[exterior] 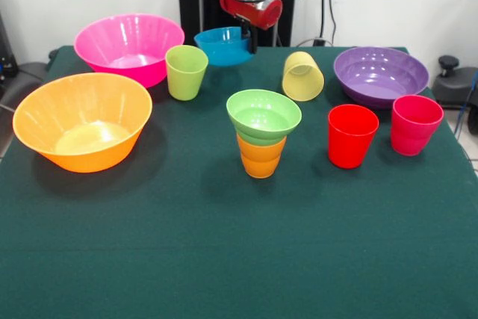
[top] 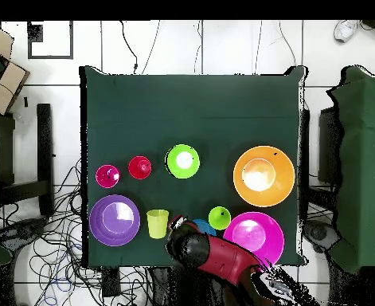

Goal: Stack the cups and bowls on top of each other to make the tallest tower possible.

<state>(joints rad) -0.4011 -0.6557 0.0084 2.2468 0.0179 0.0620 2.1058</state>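
Front view: no brand, label or writing can be read on any piece. The gripper [exterior: 247, 37] comes down from the top edge and is closed on the rim of the small blue bowl [exterior: 222, 45], which hangs tilted above the green tabletop [exterior: 239, 259], between the large pink bowl [exterior: 128, 46] and the pale yellow cup [exterior: 303, 75]. The yellow cup lies on its side, mouth toward the camera. The lime green cup [exterior: 185, 72] stands upright just beside the pink bowl. The large orange bowl [exterior: 82, 120] sits close to the tabletop's left edge. Near the middle, the small light green bowl [exterior: 264, 116] rests upright on the orange ribbed cup [exterior: 261, 156]. To their right stand the red cup [exterior: 352, 135] and the pink-red cup [exterior: 415, 124], near each other but apart, with the purple bowl [exterior: 380, 74] behind them near the right edge. The whole near half of the tabletop is bare cloth.

Overhead view: no writing shows here either. The arm [top: 222, 261] reaches in from the bottom edge, and the blue bowl [top: 203, 226] peeks out beside it, between the yellow cup [top: 158, 223] and the lime green cup [top: 219, 217]. The purple bowl [top: 115, 220] and pink bowl [top: 254, 234] lie close to the bottom edge of the cloth. The upper half is open room.
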